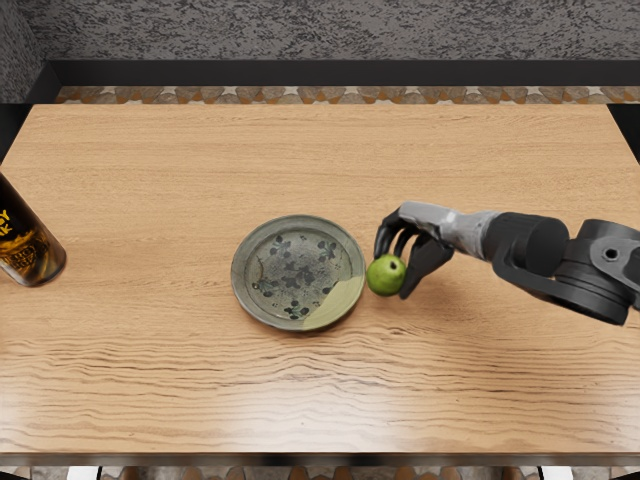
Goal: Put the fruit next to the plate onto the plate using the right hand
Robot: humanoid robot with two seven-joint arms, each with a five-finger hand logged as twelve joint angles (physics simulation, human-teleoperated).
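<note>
Light wood grain ran across the table [300, 150], which filled most of the head view, with a grey stone-textured wall [320, 28] and a thin strip of pebbled floor behind its far edge. Near the middle of the table lay the plate [262, 262], a round, greenish-grey dish with a dark flower pattern and a paler patch along its lower right rim. Nothing lay on it.

The green fruit [386, 275], small and round, sat just beside the plate's right rim, off the dish. It was very near the rim, though whether the two touched could not be told. The right robot hand [412, 243] had reached it from the right, on a grey and black arm [545, 255] coming in from the picture's right edge. Its dark fingers [386, 233] were curled down over the top and far side of the fruit, and the thumb [424, 262] pressed in from the right, so the fruit was enclosed in the grip. Whether the fruit rested on the wood or had been raised could not be told.

At the left edge, well apart from the plate, stood a dark bottle [25, 248] with yellow lettering, tilted and partly cut off by the frame.
</note>
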